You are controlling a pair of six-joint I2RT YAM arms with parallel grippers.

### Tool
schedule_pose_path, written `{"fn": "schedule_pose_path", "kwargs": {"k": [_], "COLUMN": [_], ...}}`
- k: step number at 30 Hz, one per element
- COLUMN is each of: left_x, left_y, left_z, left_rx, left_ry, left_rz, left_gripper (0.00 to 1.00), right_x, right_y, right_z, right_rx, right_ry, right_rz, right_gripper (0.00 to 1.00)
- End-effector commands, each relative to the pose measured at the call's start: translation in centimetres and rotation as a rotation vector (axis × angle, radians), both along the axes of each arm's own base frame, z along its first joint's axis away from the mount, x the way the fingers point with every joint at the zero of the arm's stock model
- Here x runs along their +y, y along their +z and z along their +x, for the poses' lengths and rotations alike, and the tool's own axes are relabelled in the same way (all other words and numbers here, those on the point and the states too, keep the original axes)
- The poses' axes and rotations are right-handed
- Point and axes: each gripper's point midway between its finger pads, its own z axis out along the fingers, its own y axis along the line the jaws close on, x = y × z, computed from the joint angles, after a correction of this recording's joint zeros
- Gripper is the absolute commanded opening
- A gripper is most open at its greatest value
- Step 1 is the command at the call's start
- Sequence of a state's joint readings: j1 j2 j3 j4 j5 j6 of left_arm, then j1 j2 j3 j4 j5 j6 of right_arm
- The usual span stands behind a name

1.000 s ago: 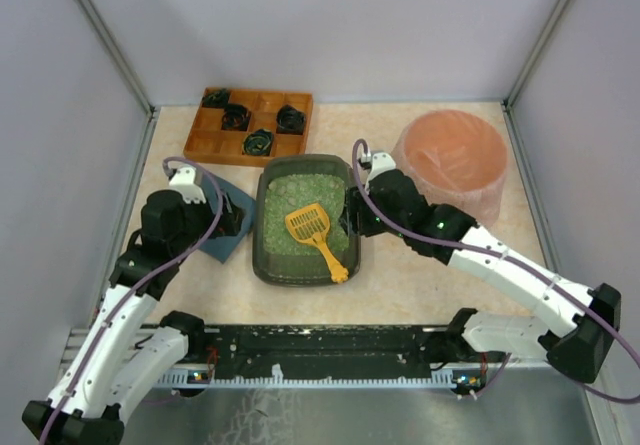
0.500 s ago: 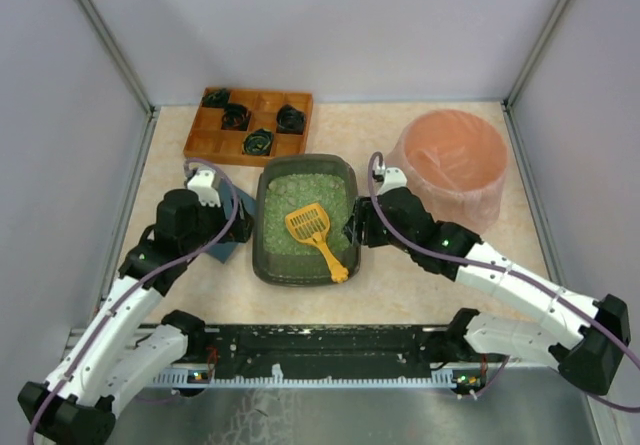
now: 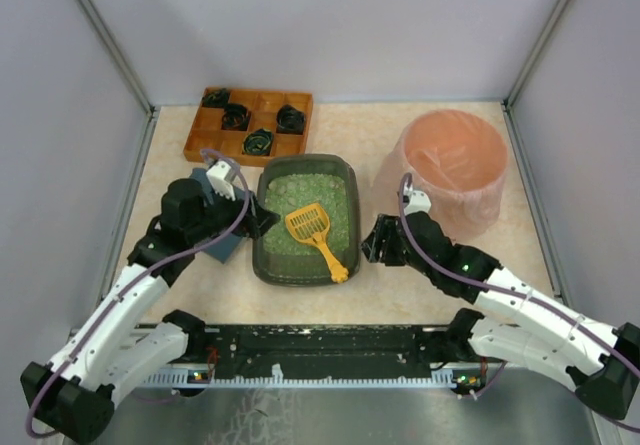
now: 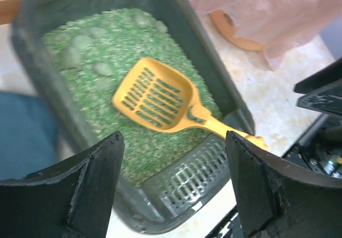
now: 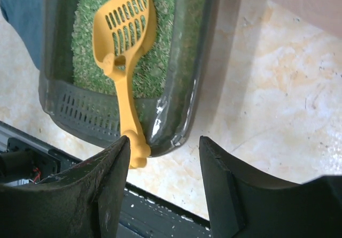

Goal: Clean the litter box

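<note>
Desk [image 3: 350,125]: beige, marbled, before me. Carries:
- litter box [image 3: 297,278], centre
- wooden tray [image 3: 268,102], far left, just behind the box
- pink bin [image 3: 470,200], far right, apart from the box
- blue pad [image 3: 224,250], left of the box, partly under my left arm

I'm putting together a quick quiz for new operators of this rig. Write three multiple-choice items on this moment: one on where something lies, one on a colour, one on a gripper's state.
1. Where is the scoop?
A. in the litter box, on the litter
B. beside the litter box
C. under the litter box

2. What colour is the litter?
A. white
B. pink
C. green

3. The left gripper is:
A. shut on the scoop
B. open, holding nothing
C. shut on the litter box rim

Answers: 1 A, its head rests on the granules, handle over the near rim. 2 C, both wrist views show green granules. 3 B, its fingers stand wide apart, nothing between them.
</note>
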State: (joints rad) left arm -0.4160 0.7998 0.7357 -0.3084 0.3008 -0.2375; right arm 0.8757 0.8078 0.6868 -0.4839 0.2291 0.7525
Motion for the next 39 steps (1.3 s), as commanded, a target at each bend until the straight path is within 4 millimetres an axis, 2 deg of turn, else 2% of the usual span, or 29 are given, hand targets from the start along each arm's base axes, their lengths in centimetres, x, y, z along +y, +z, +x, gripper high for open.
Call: {"fn": "schedule_pose_path", "kwargs": {"k": [1,6,11,14,20,32,39], "left_x": [-4.5,-7.7,-10.4,-10.7,-12.1,-12.4,-12.8], "left_y": [2.3,0.1,-3.0,-5.5,-7.9,-10.8,-11.2], "left_z": [-0.7,-0.8,-1.2,-0.7,-0.5,0.5,0.9], "left_rx": [-0.049,-0.051,-0.04,-0.035,-0.014,0.025,0.023], "left_ry": [-0.171,-0.187,-0.245,-0.265,-0.346,-0.363,-0.378], "left_rz": [-0.104,-0.046,0.036,0.101,0.136,0.237,0.254], "left_gripper": [0.81,0.81,0.81,0.81,0.78,0.68,0.59], "right_x": [-0.5,-0.9,-0.9,-0.6,0.0,-0.7,-1.0], "right_y": [0.3,-0.6,-1.7,-2.4,-3.3,-3.0,-3.3], "right_z": [-0.3,-0.9,-1.2,-1.4,-1.8,-2.3,-2.5], "right_rx": [-0.005,0.017,0.044,0.063,0.091,0.088,0.092], "right_ry": [-0.05,-0.053,-0.032,-0.015,0.017,0.012,0.006], "right_rz": [0.065,0.059,0.024,0.021,0.018,0.021,0.017], "right_gripper": [0.55,0.55,0.55,0.55,0.55,0.55,0.55]}}
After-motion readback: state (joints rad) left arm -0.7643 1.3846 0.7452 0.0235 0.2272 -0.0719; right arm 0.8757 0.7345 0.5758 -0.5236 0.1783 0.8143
